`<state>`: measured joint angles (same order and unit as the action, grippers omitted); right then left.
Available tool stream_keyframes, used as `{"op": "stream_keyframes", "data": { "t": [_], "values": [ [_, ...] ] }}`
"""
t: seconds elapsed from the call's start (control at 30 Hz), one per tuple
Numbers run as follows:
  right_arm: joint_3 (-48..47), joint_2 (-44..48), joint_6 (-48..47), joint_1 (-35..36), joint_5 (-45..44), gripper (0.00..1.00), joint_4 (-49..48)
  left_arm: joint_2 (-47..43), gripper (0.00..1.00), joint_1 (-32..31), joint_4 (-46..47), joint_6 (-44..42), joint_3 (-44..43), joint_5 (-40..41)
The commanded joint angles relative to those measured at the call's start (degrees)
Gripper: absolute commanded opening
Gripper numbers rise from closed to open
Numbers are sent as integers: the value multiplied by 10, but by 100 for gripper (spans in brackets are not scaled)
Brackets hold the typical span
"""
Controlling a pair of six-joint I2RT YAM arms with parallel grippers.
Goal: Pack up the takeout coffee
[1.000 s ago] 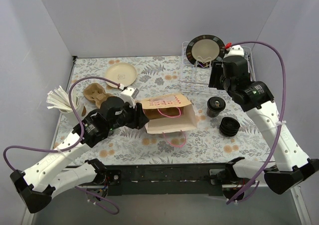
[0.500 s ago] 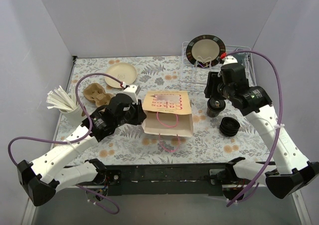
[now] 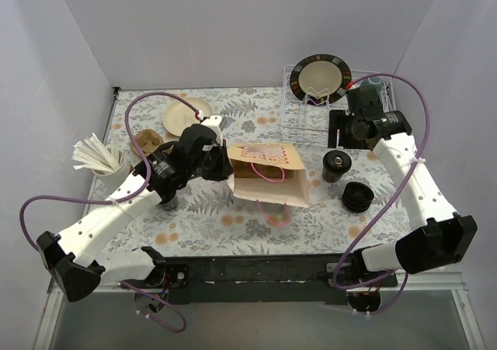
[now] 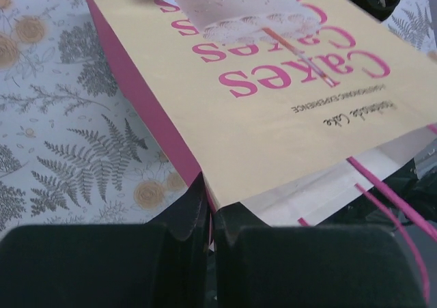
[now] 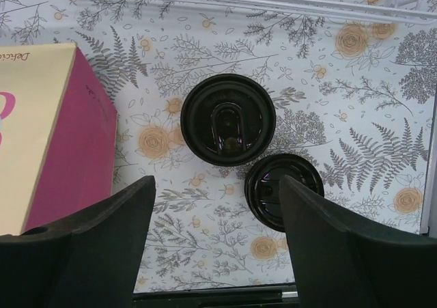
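The left gripper (image 4: 208,209) pinches an edge of the matte tan paper bag (image 4: 273,82), while the right gripper (image 5: 217,199) hangs spread-fingered above the round, glossy-lidded takeout coffee (image 5: 228,119).

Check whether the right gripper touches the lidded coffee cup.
Apart. Right wrist view: tablecloth shows between the lidded coffee cup and both open fingers of the right gripper.

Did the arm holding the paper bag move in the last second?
Yes. The left gripper, pinching the paper bag, shifted up the overhead view, closer to the beige plate.
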<state>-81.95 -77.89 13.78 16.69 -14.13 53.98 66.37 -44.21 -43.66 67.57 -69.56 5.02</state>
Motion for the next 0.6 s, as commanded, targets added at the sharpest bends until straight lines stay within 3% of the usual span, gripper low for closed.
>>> {"op": "stream_keyframes", "data": {
  "t": [0.0,0.27,0.57],
  "values": [
    [-46,-25,-31,-34,59,83,21,25,0,22,-82,9,-50,-50],
    [-111,-124,-68,-45,102,87,86,68,0,50,-156,-6,-121,-97],
    [-100,-163,-69,-47,68,86,110,77,0,92,-143,-47,-103,-161]
  ]
}}
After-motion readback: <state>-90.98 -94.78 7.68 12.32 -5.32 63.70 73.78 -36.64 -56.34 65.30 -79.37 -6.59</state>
